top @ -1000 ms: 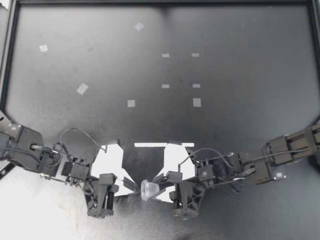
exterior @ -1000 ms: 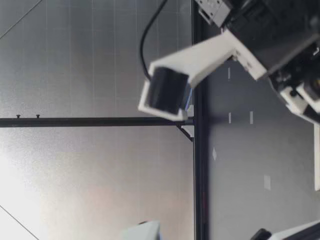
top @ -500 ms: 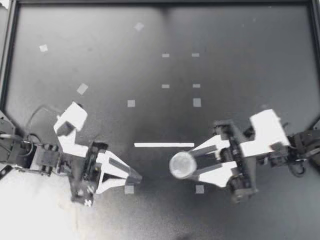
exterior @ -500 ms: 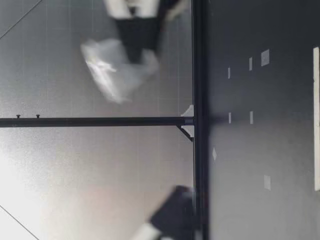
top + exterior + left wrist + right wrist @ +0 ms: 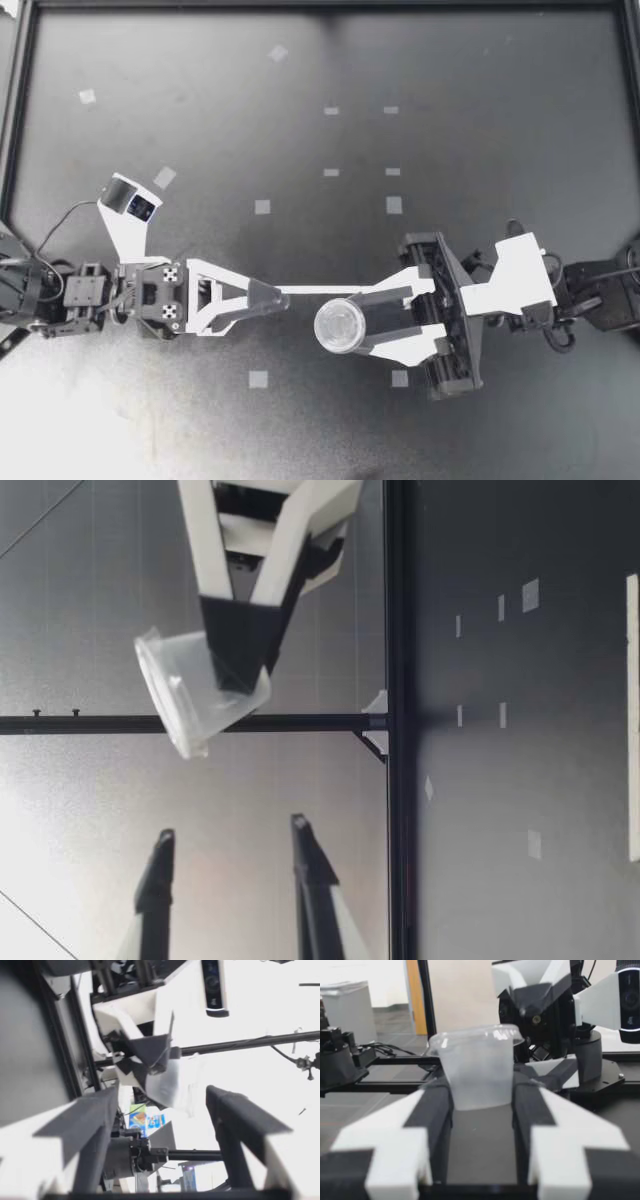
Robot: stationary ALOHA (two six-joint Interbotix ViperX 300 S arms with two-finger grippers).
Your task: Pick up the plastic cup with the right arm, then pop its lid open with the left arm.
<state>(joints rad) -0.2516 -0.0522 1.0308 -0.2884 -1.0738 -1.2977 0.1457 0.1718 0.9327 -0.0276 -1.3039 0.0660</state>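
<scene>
My right gripper (image 5: 352,325) grips a clear plastic cup (image 5: 340,325) between both fingers, at the lower centre of the top view and lifted above the dark table (image 5: 470,140). My left gripper (image 5: 268,297), just left of the cup, has its fingers spread wide, holds nothing, and points toward the cup.
</scene>
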